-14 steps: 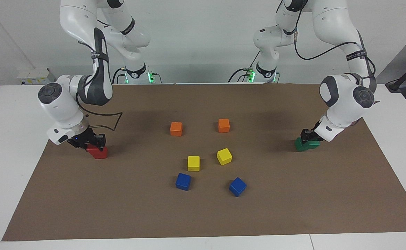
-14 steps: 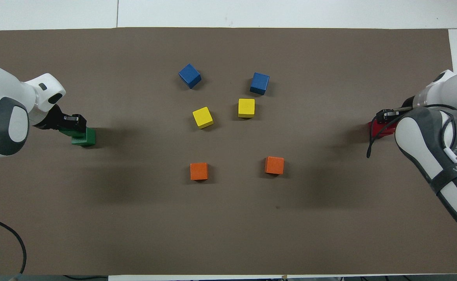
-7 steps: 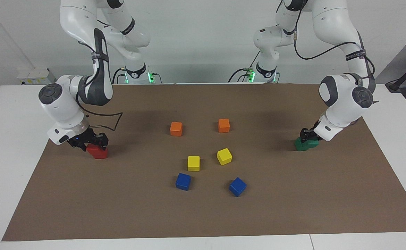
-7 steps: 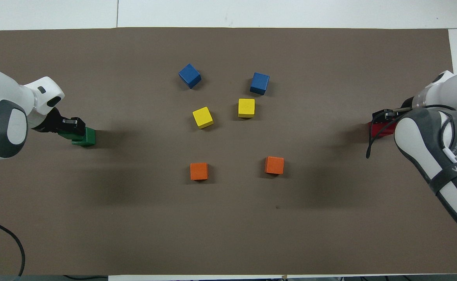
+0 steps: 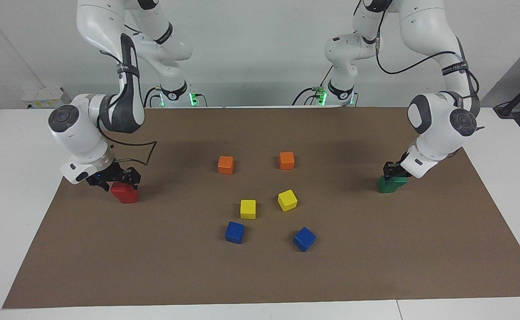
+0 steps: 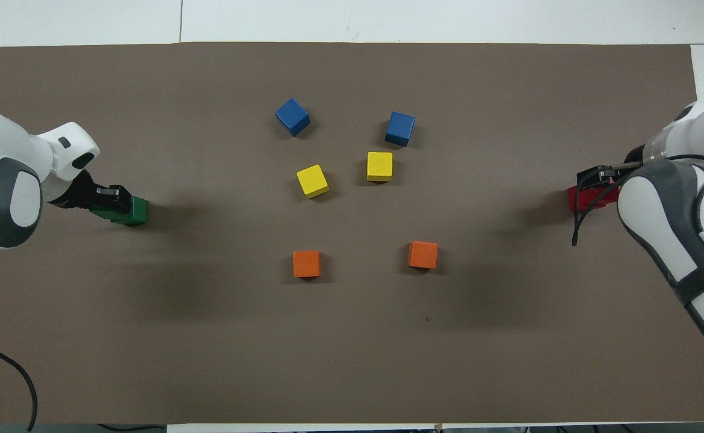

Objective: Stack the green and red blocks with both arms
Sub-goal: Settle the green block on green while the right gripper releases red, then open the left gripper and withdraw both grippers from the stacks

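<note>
Our left gripper (image 5: 392, 172) pinches the upper dark green painted cube (image 5: 396, 178), directly over the lower green cube (image 5: 388, 186); our right gripper (image 5: 117, 177) hangs spread just above the bright red cubes (image 5: 125, 192).

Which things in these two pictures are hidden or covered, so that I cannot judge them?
- red block: in the overhead view the right arm covers most of it; one cube or two, neither view shows.
- green block: the left end effector, shut on it, hides its top in both views; one cube or two cannot be told.
- right end effector: in the overhead view its own arm partly covers it.
</note>
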